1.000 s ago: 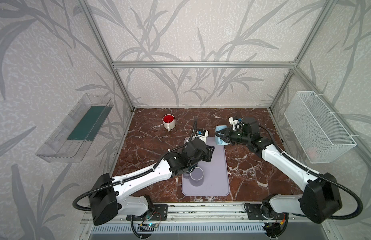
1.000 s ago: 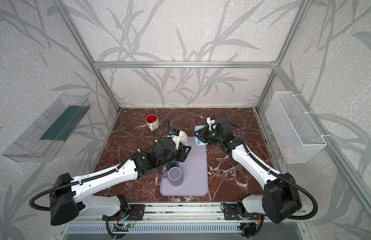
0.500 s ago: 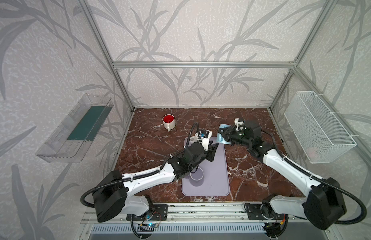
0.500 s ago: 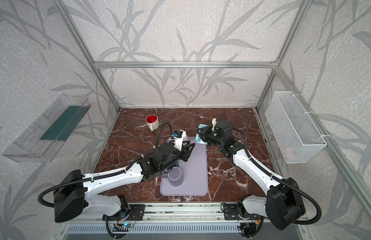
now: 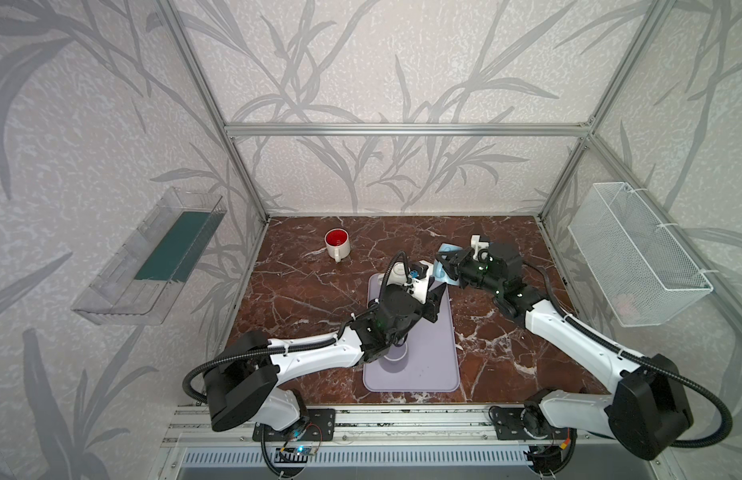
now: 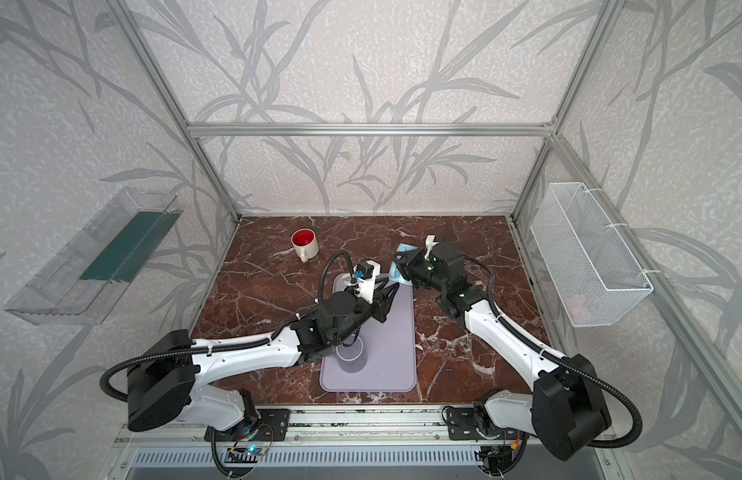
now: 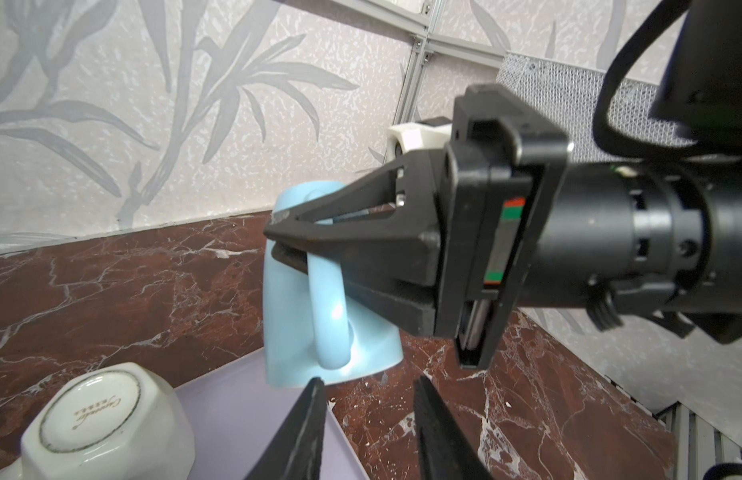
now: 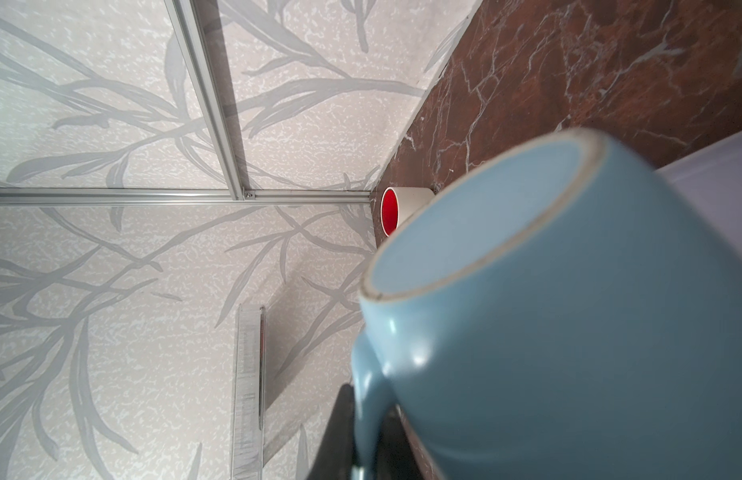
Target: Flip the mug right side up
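- Right gripper [image 7: 278, 239], a black two-fingered claw, is clamped on the looped handle [image 7: 325, 307] of a pale blue mug [image 7: 294, 332].
- That blue mug is upside down: its flat base points up and its open rim points down. It leans a little to one side.
- It is held in the air above the far right corner of a lavender mat [image 5: 436, 353] on the red-brown marble tabletop [image 5: 303, 291]. The rim hangs well clear of the mat.
- Left gripper [image 7: 368, 380] hovers just beside the blue mug. Its jaws are partly apart and hold nothing.
- Just under the left gripper, a white cup [image 7: 99, 419] stands upside down on the mat.
- A purple mug [image 5: 396, 357] stands upright near the mat's front, and a red-lined white mug [image 5: 337, 244] stands upright well apart near the back.
- Step in hand, as judged: lift and roll the blue mug by its handle.
- To do it well, keep the mug clear of the mat while turning, since a dragging rim could catch.
- Keep the hold on the handle firm, because the mug's weight hangs off to one side and may swing.
- Roll the wrist away from the left gripper and the white cup, then set the base down flat.
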Tool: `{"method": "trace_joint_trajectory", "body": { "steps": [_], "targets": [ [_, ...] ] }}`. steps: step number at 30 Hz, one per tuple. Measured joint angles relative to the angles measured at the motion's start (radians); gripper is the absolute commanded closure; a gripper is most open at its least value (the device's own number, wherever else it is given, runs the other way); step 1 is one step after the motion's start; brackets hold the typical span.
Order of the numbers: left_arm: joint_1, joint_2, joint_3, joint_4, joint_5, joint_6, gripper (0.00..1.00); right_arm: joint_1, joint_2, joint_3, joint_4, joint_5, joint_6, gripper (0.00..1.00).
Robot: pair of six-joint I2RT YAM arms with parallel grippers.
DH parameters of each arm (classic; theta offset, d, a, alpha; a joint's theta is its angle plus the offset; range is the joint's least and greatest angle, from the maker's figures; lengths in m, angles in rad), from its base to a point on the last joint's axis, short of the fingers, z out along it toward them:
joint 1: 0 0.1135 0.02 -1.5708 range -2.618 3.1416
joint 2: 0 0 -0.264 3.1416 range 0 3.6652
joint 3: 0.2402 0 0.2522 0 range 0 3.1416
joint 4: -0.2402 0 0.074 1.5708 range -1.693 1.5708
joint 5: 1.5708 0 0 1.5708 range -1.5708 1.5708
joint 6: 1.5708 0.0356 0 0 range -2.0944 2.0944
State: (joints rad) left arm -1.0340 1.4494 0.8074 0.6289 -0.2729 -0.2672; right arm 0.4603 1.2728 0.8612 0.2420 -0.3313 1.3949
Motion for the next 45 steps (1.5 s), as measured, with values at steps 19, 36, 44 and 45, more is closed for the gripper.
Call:
{"method": "trace_joint_trajectory", "body": {
  "steps": [19,36,44,45],
  "targets": [
    [0.0,0.042,-0.018,0.117,-0.068,0.078,0.64,0.012,-0.046,-0.021,0.041,0.0,0.02,1.0],
    [0.0,0.055,-0.018,0.135,-0.065,0.115,0.7,0.029,-0.046,-0.045,0.084,-0.013,0.062,1.0],
    [0.0,0.058,-0.018,0.137,-0.07,0.13,0.73,0.046,-0.045,-0.045,0.105,-0.022,0.079,1.0],
    [0.0,0.058,-0.018,0.138,-0.071,0.134,0.74,0.047,-0.045,-0.045,0.105,-0.021,0.079,1.0]
  ]
}}
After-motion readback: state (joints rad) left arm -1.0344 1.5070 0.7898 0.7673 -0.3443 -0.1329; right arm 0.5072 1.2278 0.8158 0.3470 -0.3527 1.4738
